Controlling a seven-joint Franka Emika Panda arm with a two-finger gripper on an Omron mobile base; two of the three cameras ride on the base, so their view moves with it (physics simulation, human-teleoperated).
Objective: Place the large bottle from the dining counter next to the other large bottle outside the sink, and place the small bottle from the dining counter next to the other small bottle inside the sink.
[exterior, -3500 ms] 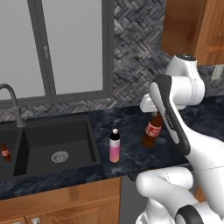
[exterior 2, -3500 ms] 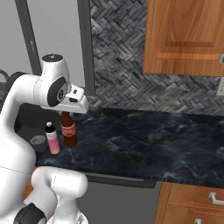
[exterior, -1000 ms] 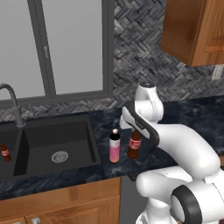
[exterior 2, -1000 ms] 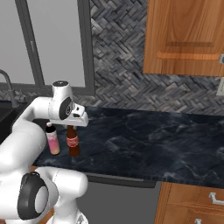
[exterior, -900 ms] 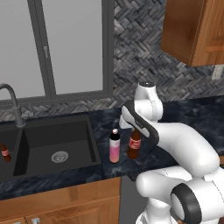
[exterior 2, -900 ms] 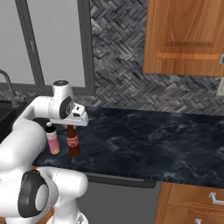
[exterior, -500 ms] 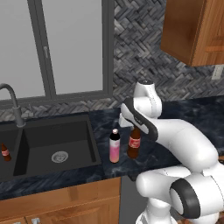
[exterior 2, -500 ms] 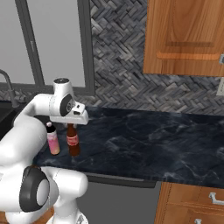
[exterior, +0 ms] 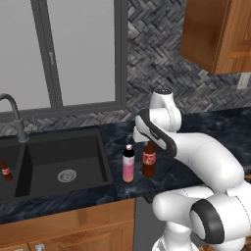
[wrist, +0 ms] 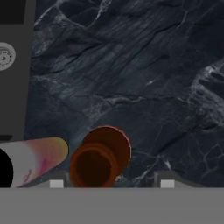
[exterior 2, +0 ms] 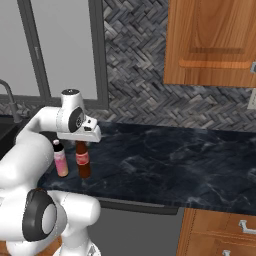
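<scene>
The large bottle (exterior: pixel 149 163), tall, dark brown with a red label, stands upright on the dark worktop right of the sink (exterior: pixel 49 156). Close to its left stands the other large bottle (exterior: pixel 128 165), pale pink. My gripper (exterior: pixel 148 143) hangs over the brown bottle's neck, open. In the hand view the fingertips (wrist: pixel 167 183) stand wide apart, and the brown bottle's mouth (wrist: pixel 97 164) sits between them, nearer the left one. The pink bottle (wrist: pixel 37 158) lies just left of it. A small brown bottle (exterior: pixel 6 170) stands inside the sink at its left side. The dining counter and its small bottle are out of view.
A dark gooseneck tap (exterior: pixel 14 113) rises behind the sink, with the silver drain (exterior: pixel 66 175) in the basin floor. The marbled worktop (exterior 2: pixel 170 160) runs on to the right. A window and herringbone wall stand behind, with a wood cabinet (exterior 2: pixel 210 42) overhead.
The arm carried the brown bottle left and down to the worktop beside the pink bottle. In the last half second the jaws have spread off its neck, and the bottle stands free.
</scene>
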